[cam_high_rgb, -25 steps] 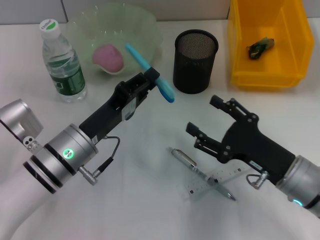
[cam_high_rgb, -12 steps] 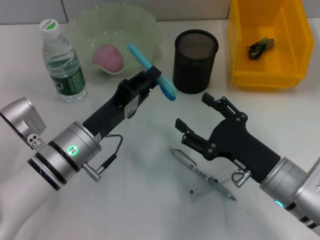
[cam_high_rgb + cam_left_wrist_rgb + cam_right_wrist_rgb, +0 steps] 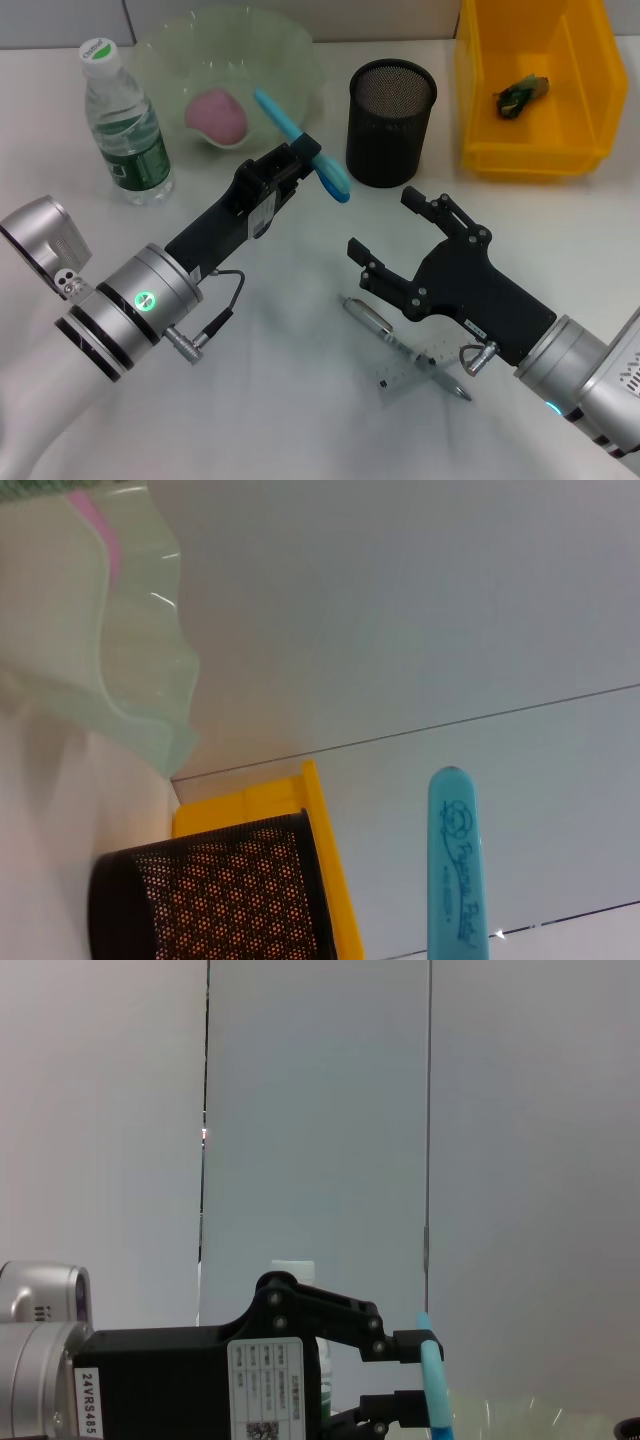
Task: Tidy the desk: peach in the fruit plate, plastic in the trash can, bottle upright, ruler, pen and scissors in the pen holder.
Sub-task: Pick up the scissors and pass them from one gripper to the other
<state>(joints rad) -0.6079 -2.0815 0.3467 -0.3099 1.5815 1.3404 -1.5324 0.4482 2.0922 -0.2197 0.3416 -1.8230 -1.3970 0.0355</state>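
My left gripper is shut on the slim blue scissors, held tilted above the table between the fruit plate and the black mesh pen holder. In the left wrist view the scissors point past the pen holder. My right gripper hangs open well above the table, behind the silver pen, which lies across the clear ruler. The pink peach lies in the plate. The bottle stands upright at the far left. Green plastic lies in the yellow trash can.
The right wrist view shows the left gripper pinching the scissors, with the bottle cap behind it. The yellow trash can stands to the right of the pen holder. Bare white table lies in front of both arms.
My right gripper has shifted left, closer to the left arm, staying open. The left gripper with the scissors has barely moved.
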